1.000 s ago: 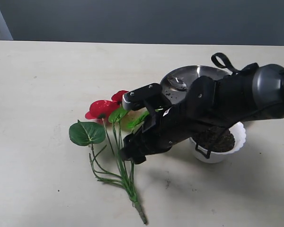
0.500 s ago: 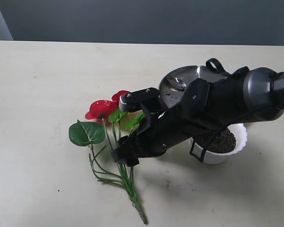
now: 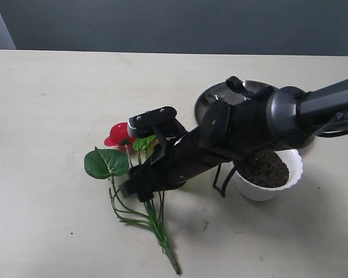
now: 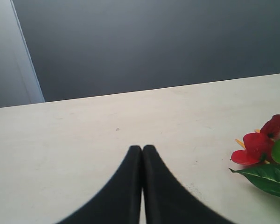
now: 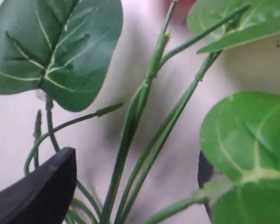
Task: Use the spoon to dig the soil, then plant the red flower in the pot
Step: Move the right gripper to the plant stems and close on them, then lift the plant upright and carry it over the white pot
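The red flower lies flat on the table, its green stems running toward the front edge. My right gripper reaches across from the right and stands open over the stems, one finger on each side. In the right wrist view the stems pass between the two black fingers with gaps on both sides. The white pot holds dark soil in front of the arm. The spoon is hidden. My left gripper is shut and empty above bare table, with the red blooms off to one side.
A round steel plate sits behind the right arm, mostly covered by it. A large green leaf spreads left of the stems. The stem end lies close to the table's front edge.
The right arm has swung left and lower; its open gripper went from above the flower's leaves to straddling the stems. The flower has not moved.
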